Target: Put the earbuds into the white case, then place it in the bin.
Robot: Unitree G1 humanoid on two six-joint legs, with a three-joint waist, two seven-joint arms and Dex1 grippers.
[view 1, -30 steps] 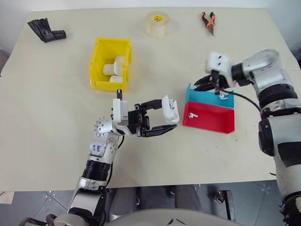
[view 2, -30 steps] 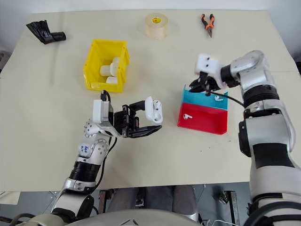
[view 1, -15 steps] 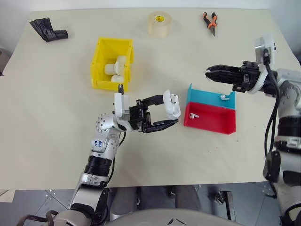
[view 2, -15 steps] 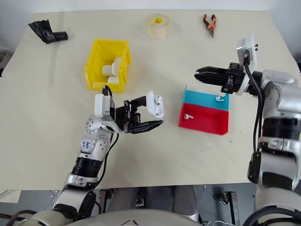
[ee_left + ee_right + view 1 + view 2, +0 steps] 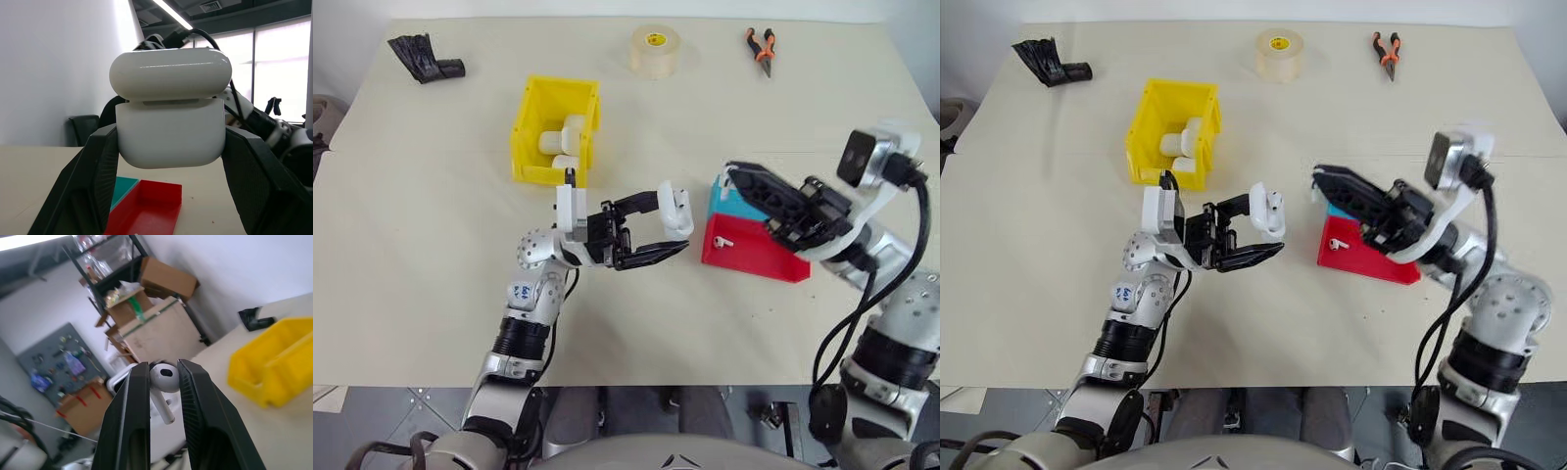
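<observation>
1. The left gripper [image 5: 658, 225] is clamped on the white case [image 5: 676, 211], held above the table's middle, lid up.
2. The right gripper [image 5: 164, 379], just right of it, pinches an earbud [image 5: 163, 384], stem hanging, aimed leftward at the case.
3. The bin [image 5: 536, 137] waits toward the far edge.

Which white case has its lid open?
The white case clamped in the left gripper, held above the table, lid flipped up. The other cases lie inside the yellow bin, and no open lid shows on them.
</observation>
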